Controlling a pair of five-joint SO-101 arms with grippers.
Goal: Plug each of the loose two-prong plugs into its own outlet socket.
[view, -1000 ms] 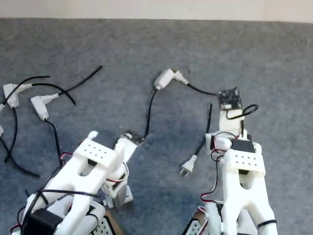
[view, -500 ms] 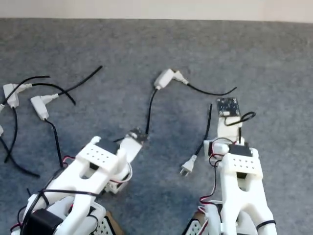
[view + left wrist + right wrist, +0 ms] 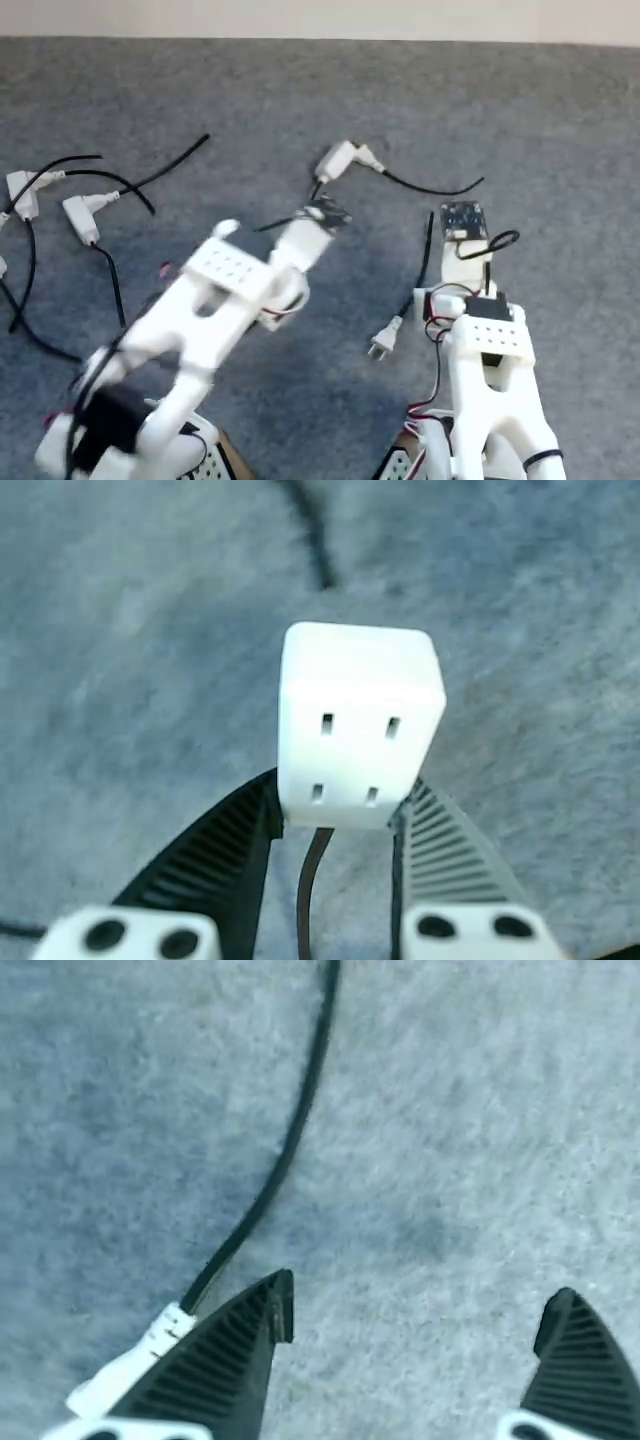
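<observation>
A white outlet socket (image 3: 337, 160) lies mid-table on the grey carpet, and a white plug (image 3: 369, 158) meets its far end. My left gripper (image 3: 323, 207) holds another white socket, nearer me. In the left wrist view the socket (image 3: 358, 720) shows its slotted face. My left gripper (image 3: 338, 792) is closed on it, its fingertips (image 3: 262, 798) flanking the near end, where the black cord runs out between them. A loose two-prong plug (image 3: 384, 339) lies to the left of my right arm. My right gripper (image 3: 463, 218) is open above bare carpet, the plug's white end (image 3: 128, 1372) beside one finger.
Two more white sockets (image 3: 80, 214) (image 3: 22, 194) with black cords (image 3: 150, 178) lie at the far left. A thin black cord (image 3: 430, 186) trails right from the central plug. Open carpet stretches across the back and the right side.
My left arm has swung forward from near its base toward the central socket. My right gripper drew back a little from the cord's end and now holds still.
</observation>
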